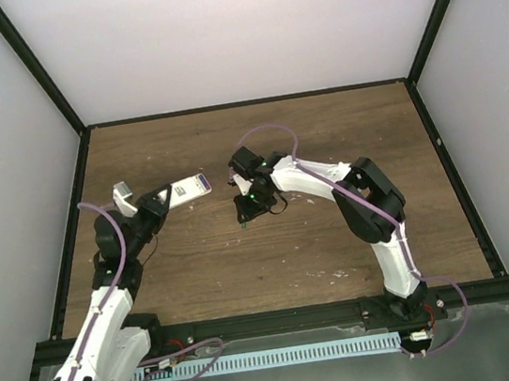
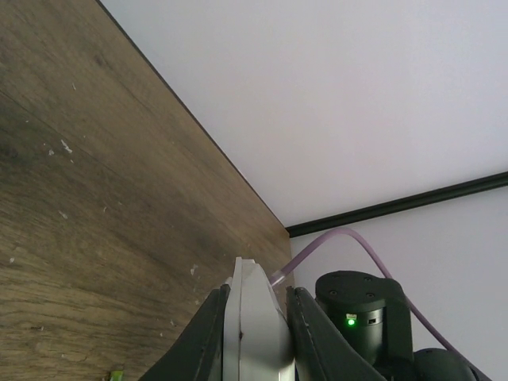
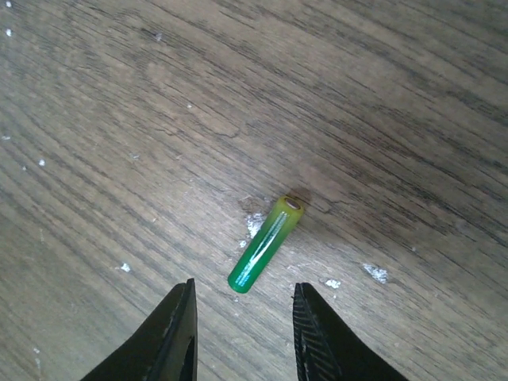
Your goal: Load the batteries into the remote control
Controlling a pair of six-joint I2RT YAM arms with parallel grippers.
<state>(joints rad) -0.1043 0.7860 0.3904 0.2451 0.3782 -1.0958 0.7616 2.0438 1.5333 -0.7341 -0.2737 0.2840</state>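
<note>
**A:** Why does the left gripper (image 1: 157, 202) hold the remote control (image 1: 188, 187) up off the table (image 1: 276, 273) like that?

**B:** I read it as a fixture. Its jaws are pinching one end of the remote. The rest of the bar sticks out over the left half of the table, pointing toward the middle, where the other arm can reach it.

**A:** And the right gripper (image 3: 244, 290)?

**B:** It hangs nose-down near the middle of the table, right over the green battery (image 3: 266, 244). The battery lies flat on the wood. The jaws are spread, one finger on each side of its near end, and neither touches it. That placement looks like the set-up for a pinch across the battery's width.

**A:** What does the top camera give you that the wrist cameras don't?

**B:** It shows both arms and the gap between remote and battery, which are near each other but apart. It also shows a purple patch (image 1: 202, 181) at the remote's free end. I cannot tell whether that is the purple battery already seated.

**A:** And the wrist cameras?

**B:** The left wrist camera sees the remote only edge-on, as a thin white slab squeezed between the jaws, so the grip is plain but the face is hidden. The right wrist camera shows how the battery lies: slanted across the jaws' line, with its pale tip pointing away from them. From above it is a mere green speck under the gripper.
</note>
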